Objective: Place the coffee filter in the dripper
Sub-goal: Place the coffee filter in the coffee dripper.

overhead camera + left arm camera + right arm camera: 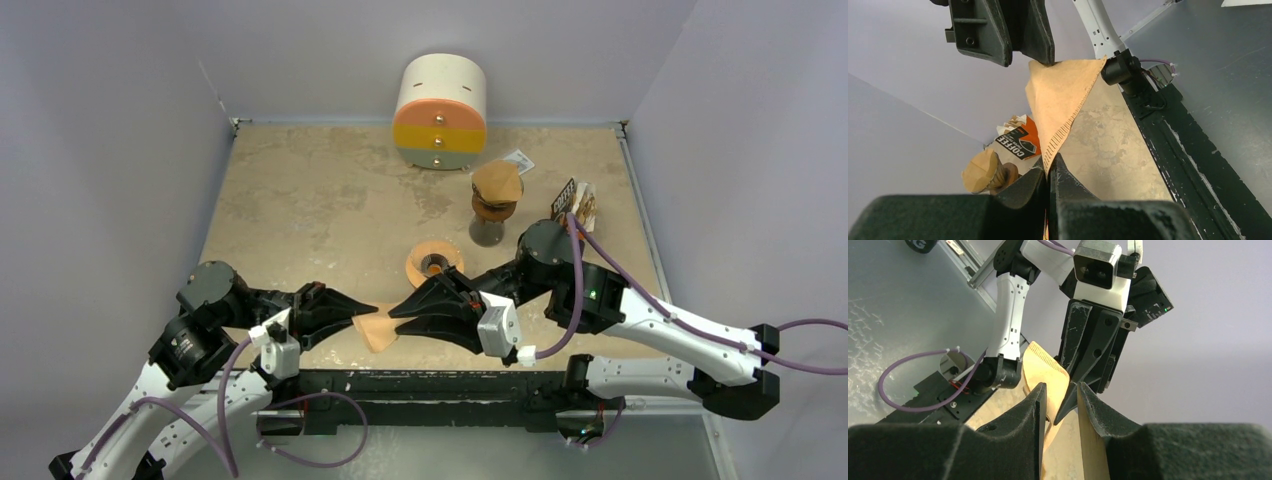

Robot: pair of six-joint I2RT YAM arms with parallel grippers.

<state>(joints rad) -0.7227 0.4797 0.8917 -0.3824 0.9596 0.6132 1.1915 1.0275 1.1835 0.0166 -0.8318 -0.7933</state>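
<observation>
Left pincer (365,311) is clamping its jaws tight on the coffee filter (378,328), gripping it by the crimped seam edge. In the left wrist view the two fingers (1023,187) are meeting with no gap and the tan paper (1060,95) is rising out of them like a fan. The right pincer (400,310) is facing it from the other side, tip to tip, with its jaws standing narrowly apart. In its own wrist view, that pincer (1060,395) is straddling the upper edge of the filter (1045,367) and the nose of the left pincer (1064,412). Whether its pads are pressing on the paper cannot be told.

The left arm is holding the filter high over the near edge of the table (300,200), just in front of the arm bases. The orange dripper (435,262) is sitting upright on the table just beyond the right pincer, and the filter is hanging apart from it, not inside.

Farther back, a tan-topped stand (497,190) is standing beside a coffee bag (573,203), and both are showing in the left wrist view too, stand (980,172) and bag (1015,140). A round drawer unit (440,110) is resting against the far wall.
</observation>
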